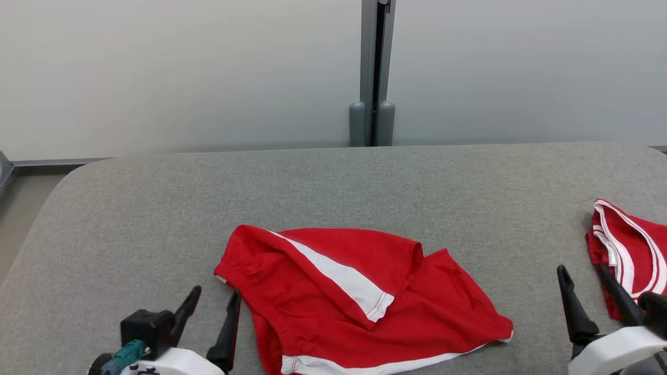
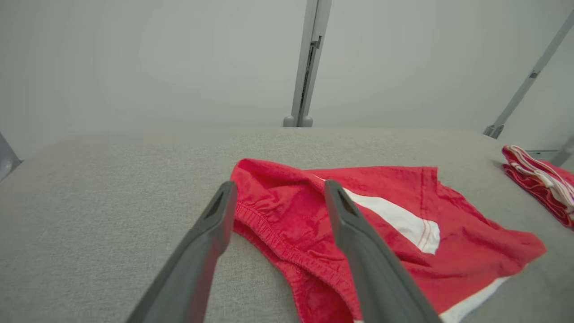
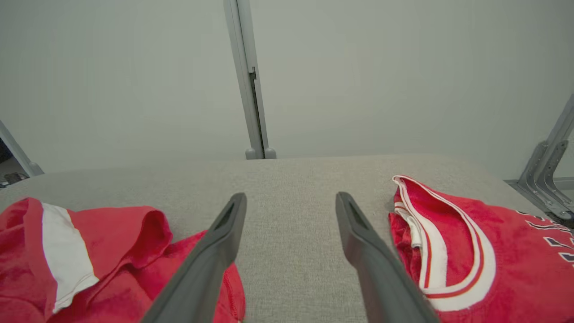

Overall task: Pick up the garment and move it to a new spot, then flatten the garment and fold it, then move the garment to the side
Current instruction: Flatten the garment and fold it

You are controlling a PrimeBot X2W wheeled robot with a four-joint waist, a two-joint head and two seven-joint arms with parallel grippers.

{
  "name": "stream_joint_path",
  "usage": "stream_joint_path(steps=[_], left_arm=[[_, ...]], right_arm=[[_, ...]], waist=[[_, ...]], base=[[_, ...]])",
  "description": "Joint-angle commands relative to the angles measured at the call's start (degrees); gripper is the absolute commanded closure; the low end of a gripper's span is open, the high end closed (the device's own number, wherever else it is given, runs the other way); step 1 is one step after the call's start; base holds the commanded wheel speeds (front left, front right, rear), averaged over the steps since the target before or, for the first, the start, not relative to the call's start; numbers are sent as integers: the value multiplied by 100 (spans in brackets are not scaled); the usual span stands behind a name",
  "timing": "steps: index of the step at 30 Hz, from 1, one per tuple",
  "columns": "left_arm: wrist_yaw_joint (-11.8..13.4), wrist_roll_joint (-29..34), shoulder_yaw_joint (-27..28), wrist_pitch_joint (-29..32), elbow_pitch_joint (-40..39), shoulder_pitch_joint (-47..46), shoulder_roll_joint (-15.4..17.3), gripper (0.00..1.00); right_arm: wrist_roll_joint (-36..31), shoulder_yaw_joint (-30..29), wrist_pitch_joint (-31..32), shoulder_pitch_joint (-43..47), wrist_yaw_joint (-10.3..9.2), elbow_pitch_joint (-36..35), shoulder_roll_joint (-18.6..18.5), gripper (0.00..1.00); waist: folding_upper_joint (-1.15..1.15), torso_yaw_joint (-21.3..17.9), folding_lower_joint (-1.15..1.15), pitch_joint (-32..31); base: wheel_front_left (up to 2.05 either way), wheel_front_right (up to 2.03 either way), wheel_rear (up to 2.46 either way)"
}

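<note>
A grey fabric-covered table [image 1: 333, 182] with rounded corners stands against a pale wall, where a grey metal post [image 1: 372, 73] rises behind its far edge. The garment, a pair of red shorts [image 1: 333, 291] with white side stripes, lies crumpled near the table's front edge at the middle, with the elastic waistband toward the robot's left and one leg folded over the other. The left gripper [image 1: 216, 291] sits just beside that waistband with its jaws spread wide and nothing between them. In its wrist view the waistband corner shows in the gap between the two fingers and the inner finger overlaps the red cloth (whether it touches the fabric cannot be told). The right gripper [image 1: 581, 269] is also spread wide and empty, over bare table well apart from the shorts' hem. It stands between the shorts and a second red garment [image 1: 630, 250] with white trim, which lies at the table's right edge.
</note>
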Motion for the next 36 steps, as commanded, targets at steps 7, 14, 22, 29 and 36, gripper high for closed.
stream_joint_path(steps=[7, 14, 22, 29, 36], left_arm=[[-257, -356, -531, 1182, -99, 218, 95, 0], [-578, -561, -1010, 1821, 161, 87, 50, 0], [-808, -509, -1271, 1981, 559, -250, -55, 0], [-908, -439, -1346, 1868, 802, -554, -161, 0], [-1028, -444, -1403, 1733, 1256, -805, -273, 0]], right_arm=[[383, 409, 1099, 177, 3, 583, -107, 0], [801, 761, 1363, -74, 3, 1117, -71, 0], [1026, 1160, 1233, -503, 3, 1519, -69, 0], [1187, 1418, 1149, -709, 3, 1744, -81, 0], [1356, 1663, 1054, -876, 3, 1970, -86, 19]], waist=[[0, 116, 0, 88], [0, 204, 0, 176], [0, 235, 0, 366], [0, 233, 0, 493], [0, 201, 0, 557]], base=[[0, 0, 0], [0, 0, 0], [0, 0, 0], [0, 0, 0], [0, 0, 0]])
